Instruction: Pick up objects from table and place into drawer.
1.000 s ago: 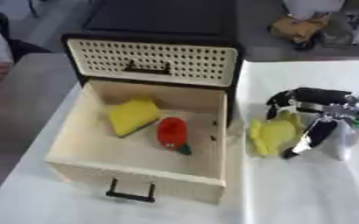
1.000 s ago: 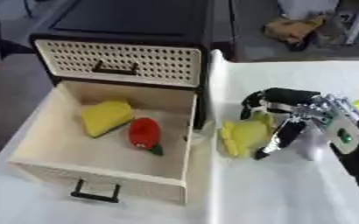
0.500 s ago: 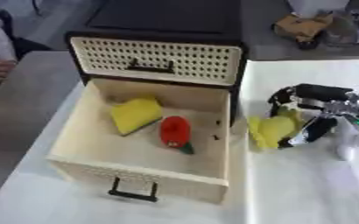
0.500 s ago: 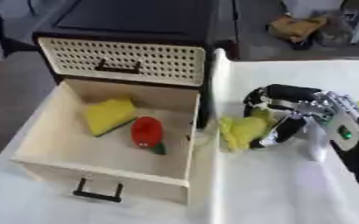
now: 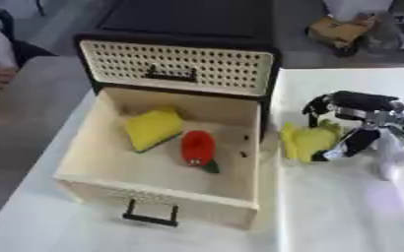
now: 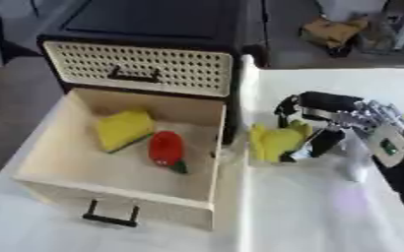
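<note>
Meanwhile the right robot hand point(image 6: 335, 118) has its fingers curled round a yellow object point(image 6: 274, 141) on the white desk point(image 6: 326, 211), just beside the open drawer point(image 5: 167, 204) holding a yellow block point(image 5: 153, 128) and a red item point(image 5: 197, 146).

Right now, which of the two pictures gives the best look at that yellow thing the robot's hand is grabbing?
The right eye view: the yellow object sits nearer the middle, with the right hand curled round it. The left eye view shows nearly the same, closer to the edge.
</note>
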`<state>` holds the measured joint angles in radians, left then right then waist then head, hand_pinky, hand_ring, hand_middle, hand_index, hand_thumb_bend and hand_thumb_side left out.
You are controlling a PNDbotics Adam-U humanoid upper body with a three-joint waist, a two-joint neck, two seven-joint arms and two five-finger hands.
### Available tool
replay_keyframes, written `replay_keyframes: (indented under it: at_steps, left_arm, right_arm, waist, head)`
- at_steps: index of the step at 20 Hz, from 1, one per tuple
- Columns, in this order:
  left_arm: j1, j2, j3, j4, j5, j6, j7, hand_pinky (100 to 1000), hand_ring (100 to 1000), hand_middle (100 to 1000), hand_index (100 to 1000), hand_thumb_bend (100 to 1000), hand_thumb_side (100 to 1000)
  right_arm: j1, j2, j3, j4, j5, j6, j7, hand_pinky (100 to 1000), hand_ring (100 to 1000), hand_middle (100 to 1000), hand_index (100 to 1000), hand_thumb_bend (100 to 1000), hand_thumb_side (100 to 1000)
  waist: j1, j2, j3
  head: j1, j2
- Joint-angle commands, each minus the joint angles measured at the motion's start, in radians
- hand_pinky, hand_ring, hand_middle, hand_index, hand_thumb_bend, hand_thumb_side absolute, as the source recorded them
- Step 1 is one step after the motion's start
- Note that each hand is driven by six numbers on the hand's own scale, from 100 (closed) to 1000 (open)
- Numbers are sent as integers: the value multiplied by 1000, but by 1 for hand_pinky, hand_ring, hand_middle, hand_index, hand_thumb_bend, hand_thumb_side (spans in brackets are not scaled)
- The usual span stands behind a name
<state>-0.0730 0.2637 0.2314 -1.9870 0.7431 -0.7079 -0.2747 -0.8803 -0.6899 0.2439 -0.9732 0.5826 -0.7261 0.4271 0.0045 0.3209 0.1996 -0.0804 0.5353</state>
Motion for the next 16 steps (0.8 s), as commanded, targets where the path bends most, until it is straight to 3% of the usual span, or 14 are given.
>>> replay_keyframes:
  at_steps: [1, 10, 16]
  left_arm:
    - [-6, 15, 11, -13, -1, -2, 3, 939, 890, 805, 1000, 233, 984]
    - [-2, 22, 15, -13, 5, -4, 6, 940, 888, 806, 1000, 233, 984]
    - [2, 27, 18, -13, 7, -5, 8, 940, 887, 807, 1000, 235, 985]
  right_arm:
    - [-21, -32, -20, -14, -18, -181, 154, 751, 811, 479, 512, 556, 397]
    - [-14, -66, -46, -79, -97, -181, 106, 750, 805, 466, 494, 539, 444]
    - [11, -122, -63, -175, -186, -181, 77, 743, 797, 456, 481, 545, 487]
  waist:
    - [1, -18, -1]
    - [1, -26, -13]
    - [-1, -32, -25]
  head:
    - [3, 1]
    - [3, -6]
    - [1, -12]
